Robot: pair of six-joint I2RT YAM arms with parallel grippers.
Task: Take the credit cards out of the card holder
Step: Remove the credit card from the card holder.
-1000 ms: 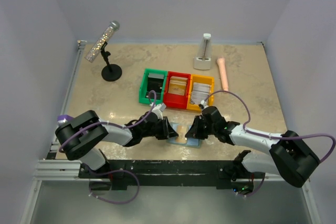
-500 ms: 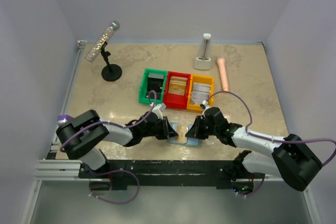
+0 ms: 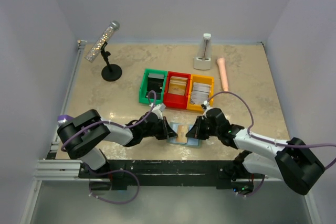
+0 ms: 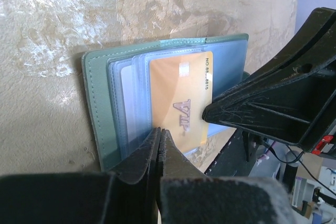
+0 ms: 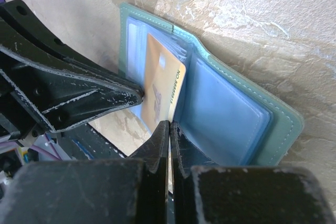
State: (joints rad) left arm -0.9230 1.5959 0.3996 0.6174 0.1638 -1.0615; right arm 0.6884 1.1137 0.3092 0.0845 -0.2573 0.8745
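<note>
Since the earlier frame, left gripper (image 4: 159,132) and right gripper (image 5: 169,125) have closed. Jaws pinched shut, they flank the open card holder (image 4: 97,108), tips touching its orange card (image 4: 181,98).

The card holder (image 3: 185,140) is lying open and flat, on the near side of the red bin (image 3: 177,100) and apart from it. Its grey-green cover is facing down, showing as a stitched border around two pale blue panels. An orange credit card (image 4: 181,93) with dark printing is sticking partway out of one panel's clear sleeves, its free end reaching toward the fold and lifting slightly. A paler card (image 4: 126,100) is sitting deeper in the same sleeves. The other panel is showing flat blue pockets.
</note>
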